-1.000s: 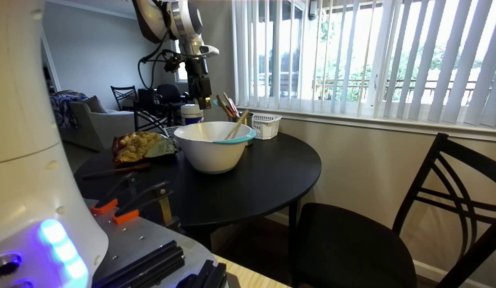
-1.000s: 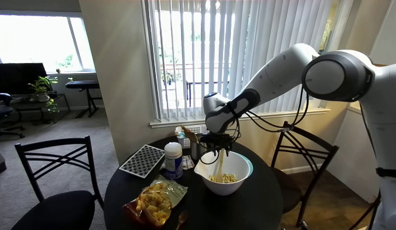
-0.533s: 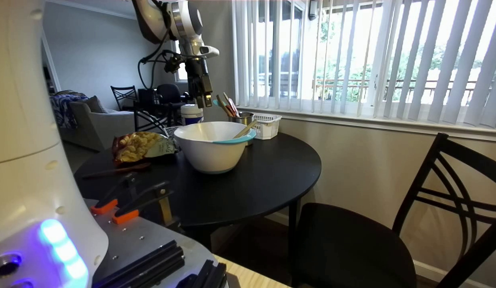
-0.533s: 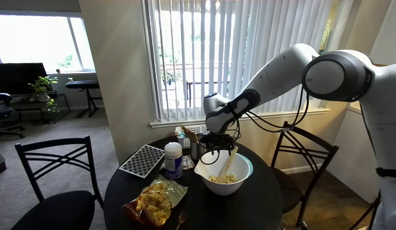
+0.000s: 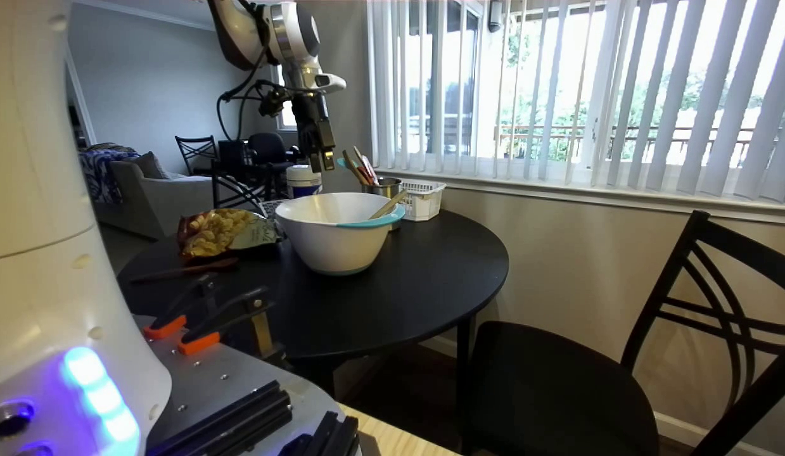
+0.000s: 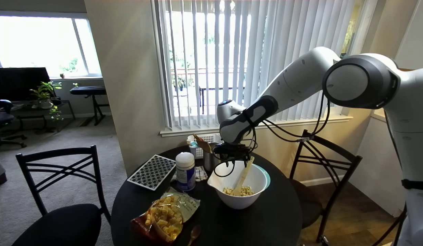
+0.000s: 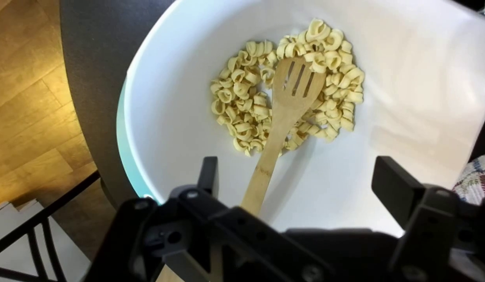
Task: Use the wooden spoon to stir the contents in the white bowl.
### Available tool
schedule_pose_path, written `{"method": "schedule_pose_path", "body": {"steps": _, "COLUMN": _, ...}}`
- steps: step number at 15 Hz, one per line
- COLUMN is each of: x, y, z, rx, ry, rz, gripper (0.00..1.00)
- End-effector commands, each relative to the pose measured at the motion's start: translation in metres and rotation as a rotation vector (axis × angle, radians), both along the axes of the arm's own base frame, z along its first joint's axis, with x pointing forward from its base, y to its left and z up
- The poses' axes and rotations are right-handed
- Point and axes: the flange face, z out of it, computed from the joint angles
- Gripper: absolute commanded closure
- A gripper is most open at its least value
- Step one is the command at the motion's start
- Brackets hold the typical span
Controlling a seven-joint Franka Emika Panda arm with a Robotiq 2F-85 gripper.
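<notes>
The white bowl (image 5: pixel 332 247) stands on the round black table; it also shows in an exterior view (image 6: pixel 231 202) and the wrist view (image 7: pixel 175 98). Pale curled pasta (image 7: pixel 242 98) lies on its bottom. The wooden spoon (image 7: pixel 279 125) has a slotted head resting in the pasta. Its handle leans against the turquoise-edged rim, in both exterior views (image 6: pixel 244 175) (image 5: pixel 389 204). My gripper (image 7: pixel 301 176) is open and empty above the bowl, also in both exterior views (image 5: pixel 322 166) (image 6: pixel 237 163). The handle passes below the gripper, outside its grip; a finger hides part of it.
A snack bag (image 6: pixel 167 217) and a dark brown spoon (image 6: pixel 195 233) lie on the table (image 5: pixel 443 272). A white canister (image 6: pixel 185 172), a metal utensil holder (image 6: pixel 210 160), a white basket (image 5: pixel 422 201) and a checkered tray (image 6: pixel 152 172) stand behind. A chair (image 5: pixel 557 380) is beside the table.
A second ago the spoon stood more upright at the gripper's fingers. The fingers have opened and the handle has tipped over onto the turquoise rim. The arm has barely moved.
</notes>
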Motion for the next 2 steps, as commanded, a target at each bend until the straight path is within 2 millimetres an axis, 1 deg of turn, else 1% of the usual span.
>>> {"method": "schedule_pose_path", "body": {"steps": 1, "x": 0.0002, "y": 0.0002, "z": 0.0003, "rx": 0.0, "ry": 0.001, "rz": 0.0, "gripper": 0.0}}
{"method": "schedule_pose_path", "body": {"steps": 2, "x": 0.0002, "y": 0.0002, "z": 0.0003, "rx": 0.0, "ry": 0.001, "rz": 0.0, "gripper": 0.0}}
